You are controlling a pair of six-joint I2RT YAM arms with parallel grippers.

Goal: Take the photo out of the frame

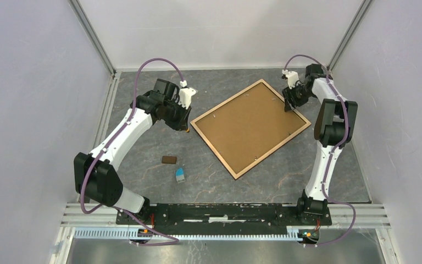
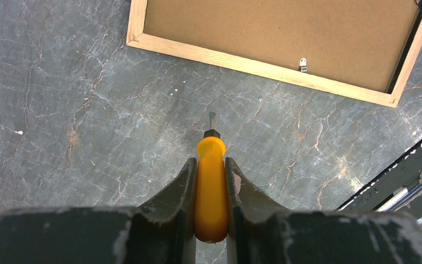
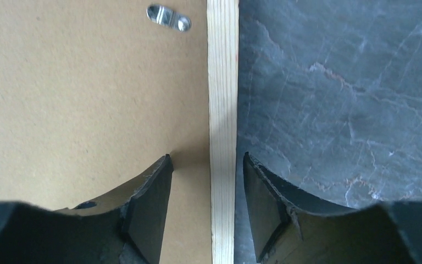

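The frame lies face down on the grey table, its brown backing board up and its light wood rim around it. The photo is hidden under the board. My left gripper hangs just left of the frame's left corner, shut on a yellow-handled screwdriver whose metal tip points at the table a little short of the rim. My right gripper is open at the frame's right edge, one finger over the board, the other over the table, straddling the wood rim.
A small brown block and a small blue-and-white object lie on the table left of the frame's near corner. Metal retaining tabs sit on the board by the rim, one also in the left wrist view. White walls enclose the table.
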